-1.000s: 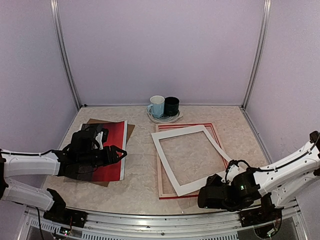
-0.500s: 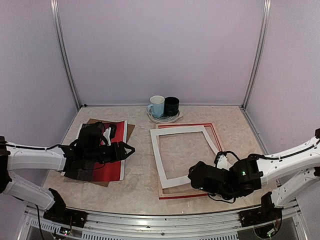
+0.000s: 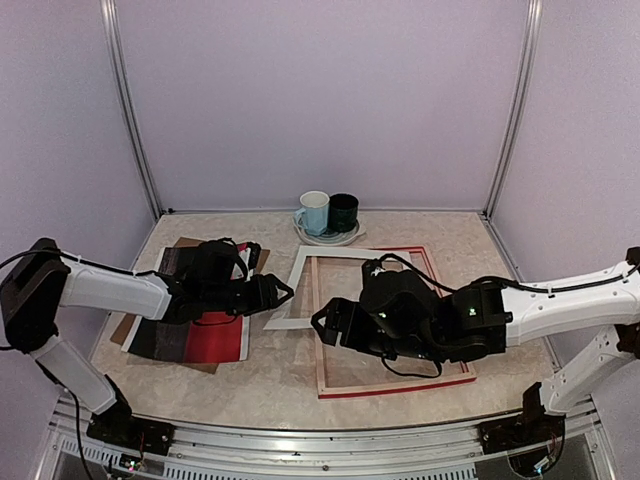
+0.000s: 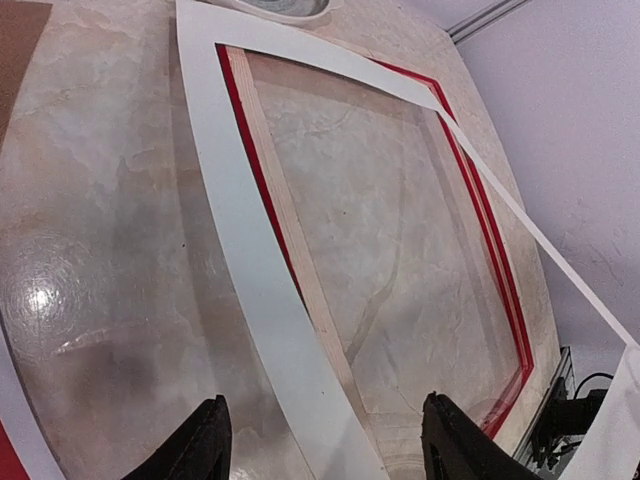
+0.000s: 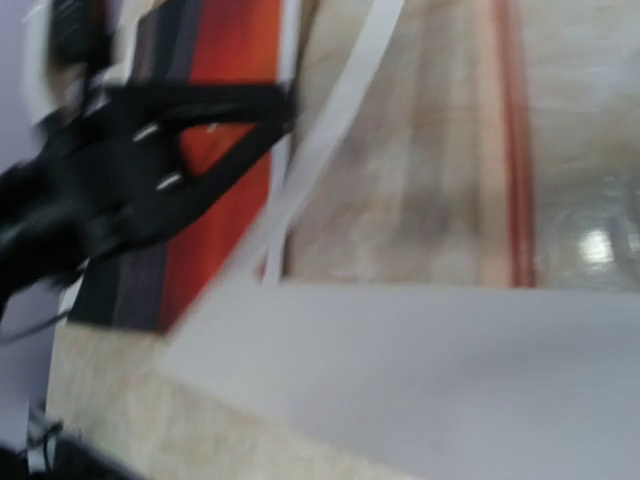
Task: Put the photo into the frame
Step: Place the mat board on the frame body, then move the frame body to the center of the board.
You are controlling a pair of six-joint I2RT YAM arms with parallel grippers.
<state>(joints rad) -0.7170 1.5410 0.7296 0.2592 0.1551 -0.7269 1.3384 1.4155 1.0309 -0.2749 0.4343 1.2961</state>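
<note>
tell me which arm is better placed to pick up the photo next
Left, probably. The left gripper is open and just beside the photo on that side of the table, while the right gripper is over the frame by the white mat, farther away.

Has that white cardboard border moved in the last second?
Yes. The white mat border has slid left and now overhangs the left edge of the red frame, toward the photo.

Lilac walls [image 3: 320,100] enclose a beige marbled table [image 3: 280,372].

Frame [image 3: 321,372] partly behind the right arm [image 3: 545,303]
</note>
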